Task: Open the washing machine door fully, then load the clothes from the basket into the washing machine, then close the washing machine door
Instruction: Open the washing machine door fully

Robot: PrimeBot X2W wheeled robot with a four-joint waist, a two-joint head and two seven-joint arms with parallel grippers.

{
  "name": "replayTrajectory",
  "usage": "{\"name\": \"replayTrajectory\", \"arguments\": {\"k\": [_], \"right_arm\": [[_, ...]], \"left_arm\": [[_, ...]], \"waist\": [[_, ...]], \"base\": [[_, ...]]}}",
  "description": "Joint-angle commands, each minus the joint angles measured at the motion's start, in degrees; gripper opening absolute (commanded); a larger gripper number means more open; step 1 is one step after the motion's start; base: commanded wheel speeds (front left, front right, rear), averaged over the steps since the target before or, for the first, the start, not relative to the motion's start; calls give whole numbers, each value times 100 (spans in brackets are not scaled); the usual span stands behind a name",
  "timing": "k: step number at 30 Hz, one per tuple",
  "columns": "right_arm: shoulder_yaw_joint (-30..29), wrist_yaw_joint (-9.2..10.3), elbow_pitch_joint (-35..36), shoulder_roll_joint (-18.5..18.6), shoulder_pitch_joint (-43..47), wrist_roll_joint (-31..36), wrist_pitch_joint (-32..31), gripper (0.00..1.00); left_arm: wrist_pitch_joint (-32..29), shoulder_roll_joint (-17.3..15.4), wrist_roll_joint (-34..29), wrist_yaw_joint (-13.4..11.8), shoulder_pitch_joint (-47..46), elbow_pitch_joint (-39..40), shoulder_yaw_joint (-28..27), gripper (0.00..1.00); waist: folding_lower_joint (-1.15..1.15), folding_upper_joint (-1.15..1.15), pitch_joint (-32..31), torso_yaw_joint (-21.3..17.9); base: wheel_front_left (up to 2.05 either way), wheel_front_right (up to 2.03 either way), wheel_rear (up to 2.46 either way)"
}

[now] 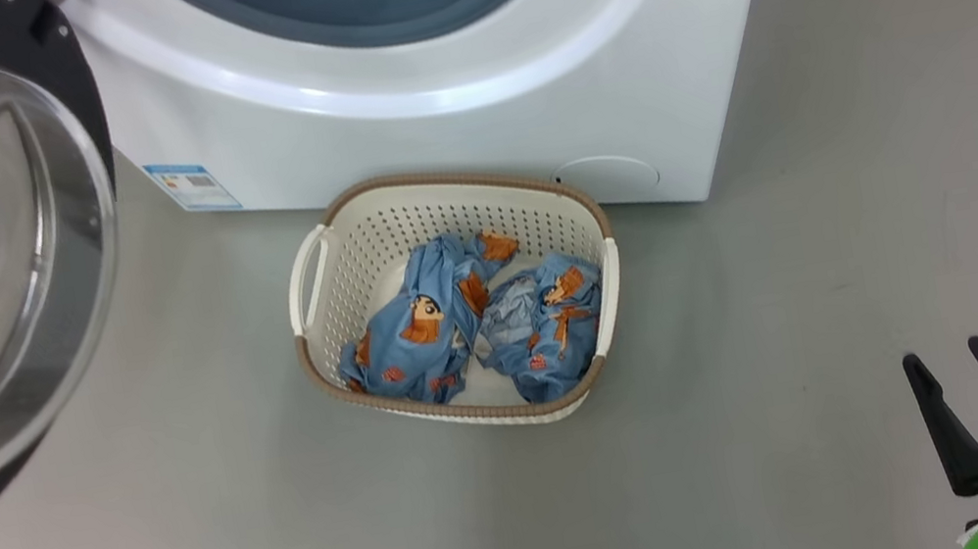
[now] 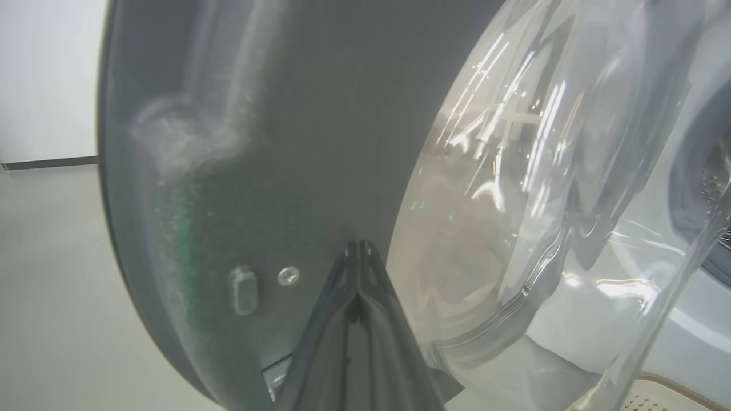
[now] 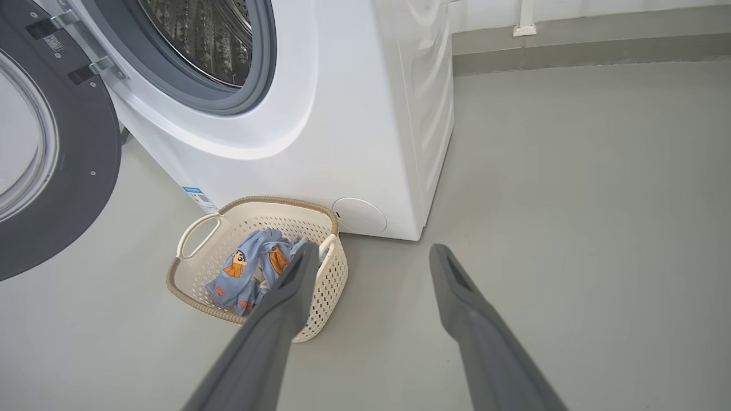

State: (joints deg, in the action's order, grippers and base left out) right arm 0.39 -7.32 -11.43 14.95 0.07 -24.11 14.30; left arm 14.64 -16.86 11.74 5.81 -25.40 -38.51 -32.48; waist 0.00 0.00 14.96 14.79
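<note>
Nearby, the closed left pincer [image 2: 360,246] faces the black-rimmed round glass door [image 2: 257,142]; the right pincer [image 1: 944,352] gapes empty.

Left jaws closed, right jaws spread

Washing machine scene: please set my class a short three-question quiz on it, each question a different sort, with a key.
1. True or false: the door is shut.
2. The clothes in the basket number: A one, B two, C five.
3. Fill in: the right claw is ____ (open or shut).
Key: 1 false; 2 B; 3 open.
</note>
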Motion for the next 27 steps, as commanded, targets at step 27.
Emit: {"name": "replayTrajectory", "arguments": {"k": [27], "right_arm": [[270,-17,25,81,-7,-12,70,100]], "left_arm": [[36,174,-401,103,470,664,-272,0]], "waist": [[0,0,-600,1]], "base": [[0,0,0]]}}
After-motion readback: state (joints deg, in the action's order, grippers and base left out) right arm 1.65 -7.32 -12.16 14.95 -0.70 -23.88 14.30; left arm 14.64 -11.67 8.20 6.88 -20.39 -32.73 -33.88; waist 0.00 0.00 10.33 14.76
